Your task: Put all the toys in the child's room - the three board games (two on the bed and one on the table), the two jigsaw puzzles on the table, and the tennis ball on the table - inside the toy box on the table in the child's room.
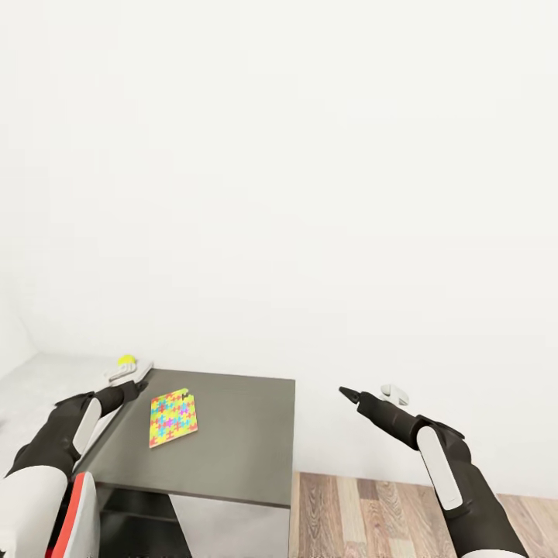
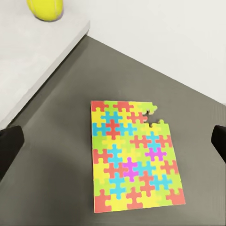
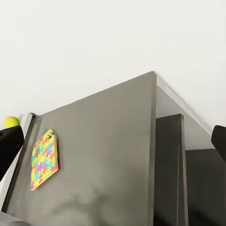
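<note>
One colourful jigsaw puzzle [image 1: 173, 418] [image 2: 134, 157] [image 3: 44, 160] lies flat on the table's lower dark grey section [image 1: 240, 434]. A corner piece is missing from it. The yellow tennis ball [image 1: 126, 361] [image 2: 45, 8] [image 3: 11, 122] rests on the pale grey slab [image 1: 46, 380] beside that section. My left gripper [image 1: 136, 386] [image 2: 113, 146] hovers open above the puzzle, near the step between the two surfaces. My right gripper [image 1: 350, 394] [image 3: 113, 141] hangs open in the air past the table's right end. The toy box, board games and bed are out of view.
A plain white wall [image 1: 310, 194] stands close behind the table. Wooden floor [image 1: 403, 504] shows to the right of the dark section's right edge [image 1: 293, 442]. Under that section there is a dark recess with a pale panel [image 1: 225, 531].
</note>
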